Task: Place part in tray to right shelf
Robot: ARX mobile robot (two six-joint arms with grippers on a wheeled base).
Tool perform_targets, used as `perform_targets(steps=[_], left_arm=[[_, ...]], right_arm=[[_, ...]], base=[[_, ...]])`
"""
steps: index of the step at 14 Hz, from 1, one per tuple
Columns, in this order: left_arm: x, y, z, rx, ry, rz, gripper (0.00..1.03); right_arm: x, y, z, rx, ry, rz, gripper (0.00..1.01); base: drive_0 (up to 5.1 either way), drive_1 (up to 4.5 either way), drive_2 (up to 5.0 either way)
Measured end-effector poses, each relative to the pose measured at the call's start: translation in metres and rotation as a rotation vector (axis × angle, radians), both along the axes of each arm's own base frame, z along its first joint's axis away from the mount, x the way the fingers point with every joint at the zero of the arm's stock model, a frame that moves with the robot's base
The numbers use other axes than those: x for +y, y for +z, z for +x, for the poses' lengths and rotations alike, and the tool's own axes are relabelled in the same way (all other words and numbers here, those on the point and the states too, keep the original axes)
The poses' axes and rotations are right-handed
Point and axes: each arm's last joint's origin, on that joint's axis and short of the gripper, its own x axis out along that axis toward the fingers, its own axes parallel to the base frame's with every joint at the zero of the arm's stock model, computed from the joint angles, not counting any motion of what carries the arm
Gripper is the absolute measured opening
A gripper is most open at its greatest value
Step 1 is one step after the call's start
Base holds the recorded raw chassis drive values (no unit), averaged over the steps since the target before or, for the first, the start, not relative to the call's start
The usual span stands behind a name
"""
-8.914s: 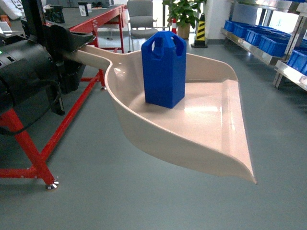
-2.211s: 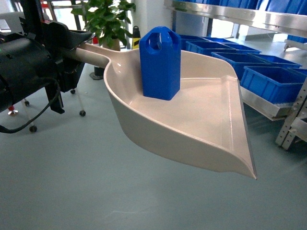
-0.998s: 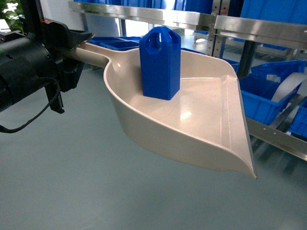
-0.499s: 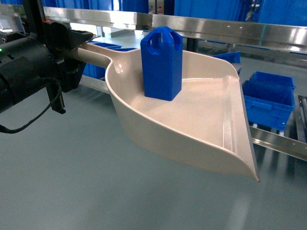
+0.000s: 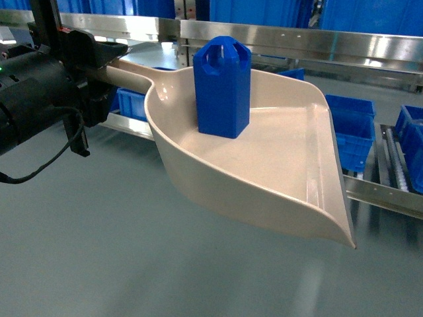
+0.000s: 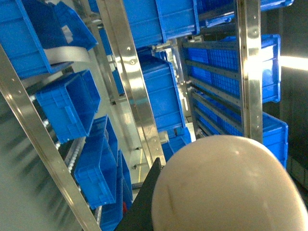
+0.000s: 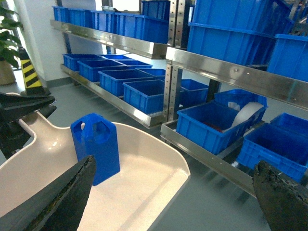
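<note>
Our left gripper [image 5: 99,56] has its jaws clamped on the tray [image 5: 284,191] handle, the part [image 5: 222,87] upright inside; our right gripper [image 7: 173,202] jaws spread wide.

Bright blue part [image 5: 222,89], cream-beige tray [image 5: 277,165], blue crates [image 7: 211,120], silver steel shelf [image 5: 390,195].

the tray's handle [image 5: 125,74] vanishes into the left gripper [image 5: 99,56], its grip hidden. the left wrist view shows only the tray's rounded end [image 6: 226,187], cut off below. the right gripper's fingers [image 7: 53,199] are cropped at the frame's bottom.
</note>
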Motion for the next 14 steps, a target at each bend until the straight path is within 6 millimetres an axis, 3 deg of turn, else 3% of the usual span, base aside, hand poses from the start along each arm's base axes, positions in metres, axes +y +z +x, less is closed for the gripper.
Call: perform_targets(steps=[14], left_arm=[[-0.0009, 0.0000, -0.0002, 0.000, -0.003, 0.000, 0.14]], right_arm=[[-0.0002, -0.0001, 0.0001, 0.001, -0.001, 0.000, 0.98]], base=[[-1.6, -1.56, -1.6]])
